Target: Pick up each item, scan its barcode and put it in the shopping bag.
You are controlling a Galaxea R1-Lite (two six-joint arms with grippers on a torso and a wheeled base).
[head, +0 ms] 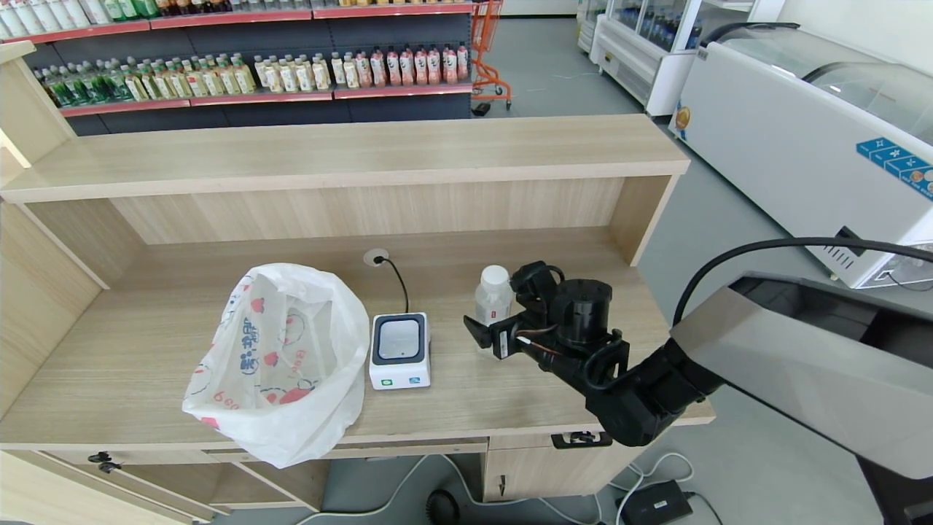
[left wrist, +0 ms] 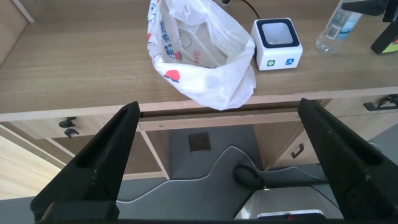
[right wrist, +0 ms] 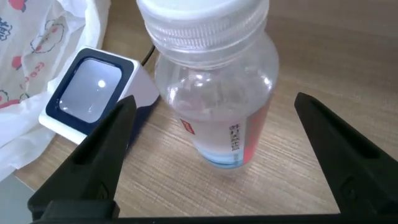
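You are facing a wooden counter (head: 146, 350). The shopping bag (head: 280, 364) is sitting open on it, well ahead of your left gripper's (left wrist: 219, 107) spread, empty fingers. The scanner (head: 399, 350) is sitting just outside one right finger (right wrist: 102, 155). The bottle (right wrist: 214, 93) is standing upright between your right gripper's (right wrist: 214, 102) wide-open fingers, touching neither.

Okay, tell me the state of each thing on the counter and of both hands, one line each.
Bottle: upright, capped, standing on counter.
Shopping bag: mouth open, upright.
Scanner: window facing up, cable attached.
Right hand: open around the bottle, not touching.
Left hand: open, empty.
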